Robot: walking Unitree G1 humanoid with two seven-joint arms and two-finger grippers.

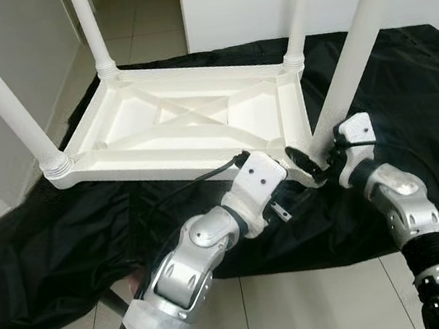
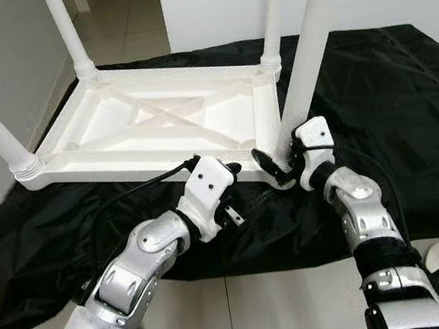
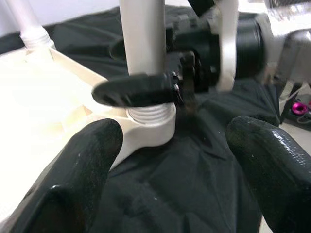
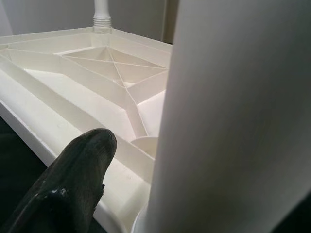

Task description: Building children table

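A white plastic children's table (image 1: 187,119) lies upside down on a black cloth, its ribbed underside facing up. All its legs stand upright in their corner sockets. My right gripper (image 1: 318,164) is open around the base of the near right leg (image 1: 352,52), just above the threaded collar (image 3: 148,114). One of its fingers (image 3: 133,90) crosses the front of the leg. My left gripper (image 3: 170,145) hovers open just in front of that same corner, its fingers (image 3: 80,170) spread wide over the cloth with nothing between them.
The black cloth (image 1: 407,85) covers a raised work surface under and around the table. Pale floor tiles (image 1: 309,309) show at my feet. White walls (image 1: 9,47) stand close on the left and behind. A small pink object (image 3: 299,106) lies past the cloth's edge.
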